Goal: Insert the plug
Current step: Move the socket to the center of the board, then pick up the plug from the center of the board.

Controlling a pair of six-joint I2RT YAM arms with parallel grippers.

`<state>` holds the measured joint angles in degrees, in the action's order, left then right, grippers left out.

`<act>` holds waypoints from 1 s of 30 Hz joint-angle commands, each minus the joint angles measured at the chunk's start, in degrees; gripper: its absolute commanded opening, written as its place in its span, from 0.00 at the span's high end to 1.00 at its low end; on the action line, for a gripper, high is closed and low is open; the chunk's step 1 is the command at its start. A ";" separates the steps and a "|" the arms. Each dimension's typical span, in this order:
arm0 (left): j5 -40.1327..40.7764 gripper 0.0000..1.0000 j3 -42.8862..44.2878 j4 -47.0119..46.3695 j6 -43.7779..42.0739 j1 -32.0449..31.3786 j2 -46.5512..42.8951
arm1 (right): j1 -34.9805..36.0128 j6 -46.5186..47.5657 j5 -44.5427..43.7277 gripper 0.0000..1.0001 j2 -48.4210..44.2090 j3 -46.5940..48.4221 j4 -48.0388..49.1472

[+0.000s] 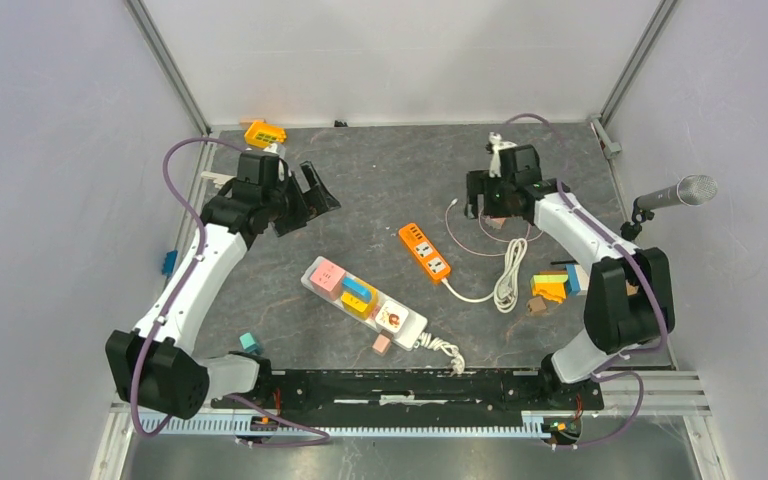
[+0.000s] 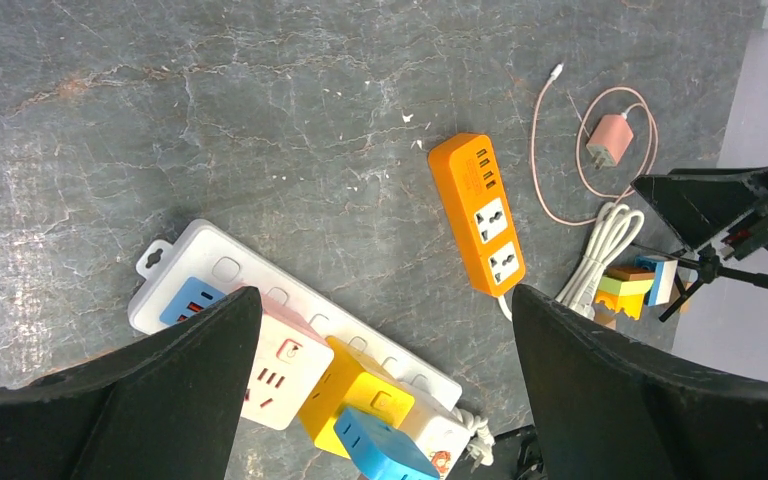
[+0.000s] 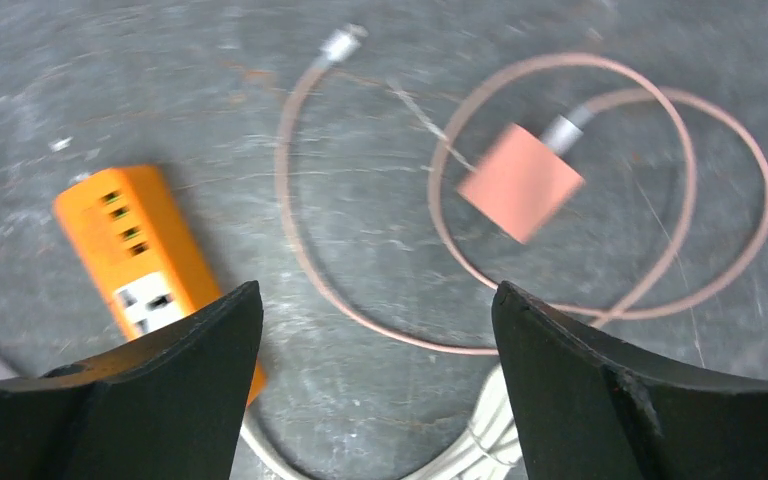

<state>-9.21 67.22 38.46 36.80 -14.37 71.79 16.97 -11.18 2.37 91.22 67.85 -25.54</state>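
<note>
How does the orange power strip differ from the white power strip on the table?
The orange power strip is shorter than the white power strip. The orange one's sockets are empty; the white one carries a pink adapter, a yellow adapter and a blue adapter. Both lie flat and have white cords.

text: none legible | orange power strip [image 2: 477, 212]: socket marks unreadable
</note>
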 commanded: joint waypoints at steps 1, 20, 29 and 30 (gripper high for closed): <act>-0.87 0.00 0.69 -1.26 -0.55 0.42 -0.78 | -4.13 -8.15 -0.37 0.12 0.40 -3.78 1.62; -5.45 0.00 -5.32 -4.81 3.74 0.51 -1.43 | -6.80 -10.68 -8.15 0.15 15.63 9.74 -6.21; -6.51 0.00 -5.96 -4.65 3.36 0.50 -1.75 | -8.88 -12.10 -4.98 0.29 21.05 12.72 -3.35; -6.64 0.00 -5.96 -4.64 3.26 0.51 -1.74 | -8.80 -12.21 -4.75 0.30 21.64 13.03 -3.16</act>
<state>-14.11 61.41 35.59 39.40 -14.20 70.26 8.43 -21.69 -4.40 111.11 78.63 -31.11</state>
